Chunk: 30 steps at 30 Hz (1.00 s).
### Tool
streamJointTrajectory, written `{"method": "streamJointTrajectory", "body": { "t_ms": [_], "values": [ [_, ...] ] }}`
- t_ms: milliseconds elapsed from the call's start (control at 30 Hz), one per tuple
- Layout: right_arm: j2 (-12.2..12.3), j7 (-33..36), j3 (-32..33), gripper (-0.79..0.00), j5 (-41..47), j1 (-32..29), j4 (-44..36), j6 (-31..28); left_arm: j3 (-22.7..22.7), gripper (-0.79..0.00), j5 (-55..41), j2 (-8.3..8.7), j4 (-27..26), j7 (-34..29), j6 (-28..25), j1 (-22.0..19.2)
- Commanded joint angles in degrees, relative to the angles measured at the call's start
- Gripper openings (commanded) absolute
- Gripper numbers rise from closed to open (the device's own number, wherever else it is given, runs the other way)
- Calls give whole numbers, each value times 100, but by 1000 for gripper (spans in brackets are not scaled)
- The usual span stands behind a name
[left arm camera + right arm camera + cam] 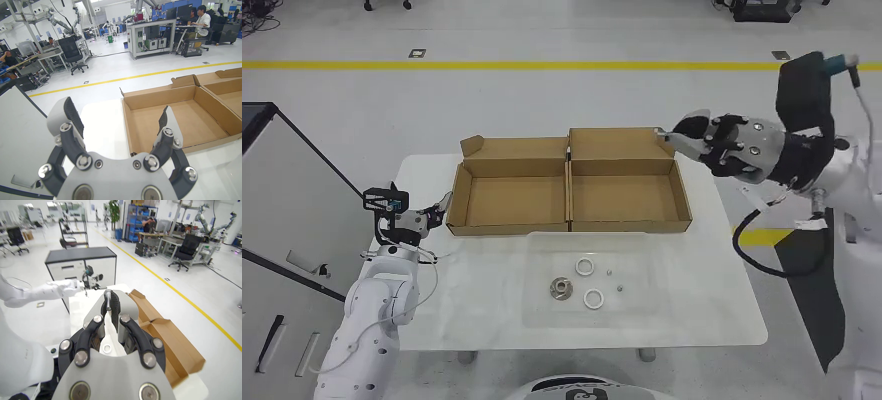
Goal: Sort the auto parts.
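Auto parts lie loose on the white table (pixel 722 300), on the robot's side of two boxes. One white ring (pixel 584 267) is closest to the boxes. A second white ring (pixel 594 298) is nearer the robot. A metal flanged hub (pixel 561 289) sits just beside that second ring, apart from it. Two tiny bits (pixel 609 271) lie to the right of the rings, too small to identify. All of these rest on a clear sheet (pixel 672 250); whether it is a flat sheet or a shallow tray, cannot tell.

Left box (pixel 512 200) and right box (pixel 627 197) are brown cardboard with flaps open. They stand side by side on the far half of the table, touching along their shared wall.

Right gripper (pixel 111 298) is pressed together on a threaded bolt (pixel 108 303). The bolt runs lengthwise between the ribbed pads, one end poking just past the tips. In the top view this gripper hangs over the far right corner of the right box. One white ring shows on the table under it in the right wrist view.

Left gripper (pixel 117 111) is spread wide with nothing between its pads. It is well above the table, just beside the outer left wall of the left box, tips pointing toward that box.
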Motion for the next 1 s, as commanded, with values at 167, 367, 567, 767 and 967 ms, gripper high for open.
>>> {"method": "streamJointTrajectory", "body": {
  "t_ms": [167,367,567,767,967],
  "values": [
    [59,608,-823,-785,-1372,859,455,-273,0,0,0,0,0,0,0,0],
    [108,763,-1716,-785,-2543,1400,942,-357,0,0,0,0,0,0,0,0],
    [213,627,-2508,-785,-3335,1690,1631,-493,0,0,0,0,0,0,0,0],
    [284,592,-3095,-785,-3698,1883,2309,-528,0,0,0,0,0,0,0,0],
    [304,540,-3490,-785,-3703,1978,2830,-579,0,0,0,0,0,0,0,0]
  ]
}}
